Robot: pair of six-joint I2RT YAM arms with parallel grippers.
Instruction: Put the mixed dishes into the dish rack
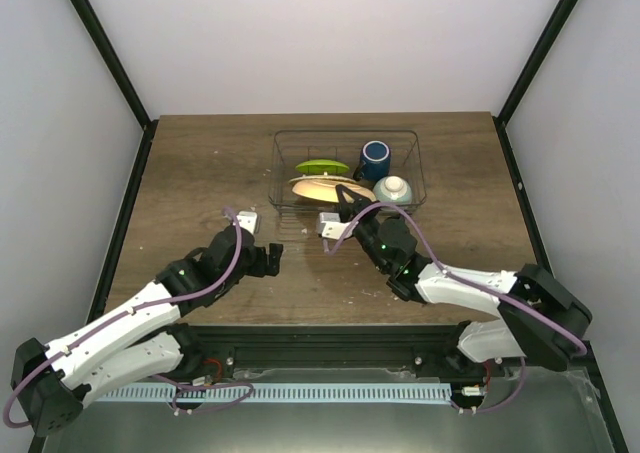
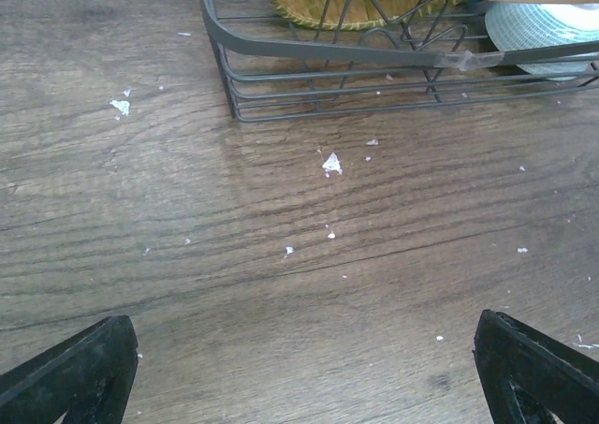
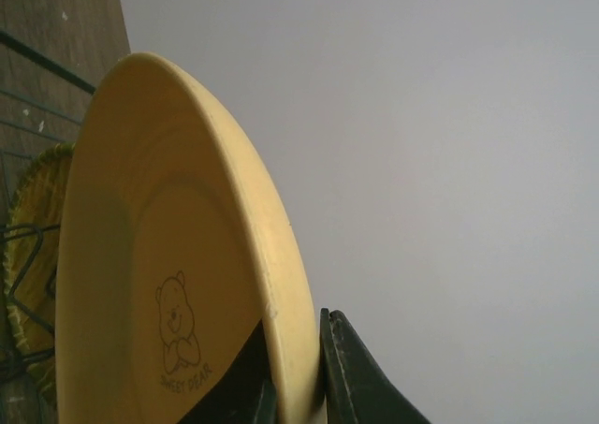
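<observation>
The dark wire dish rack (image 1: 279, 163) stands at the back middle of the table. In it are a dark blue mug (image 1: 375, 158), a pale mint bowl (image 1: 393, 189) and a lime-green plate (image 1: 322, 167). My right gripper (image 1: 352, 201) is shut on the rim of a tan plate (image 1: 328, 187) with a bear drawing (image 3: 178, 330) and holds it tilted over the rack's front part. A woven yellow plate (image 3: 28, 246) lies below it. My left gripper (image 1: 275, 256) is open and empty, low over the table in front of the rack's left corner (image 2: 225, 78).
The wooden table (image 2: 281, 209) carries scattered white crumbs. Dark frame posts stand at both sides, and white walls close the cell. The table's near edge runs just behind the arm bases.
</observation>
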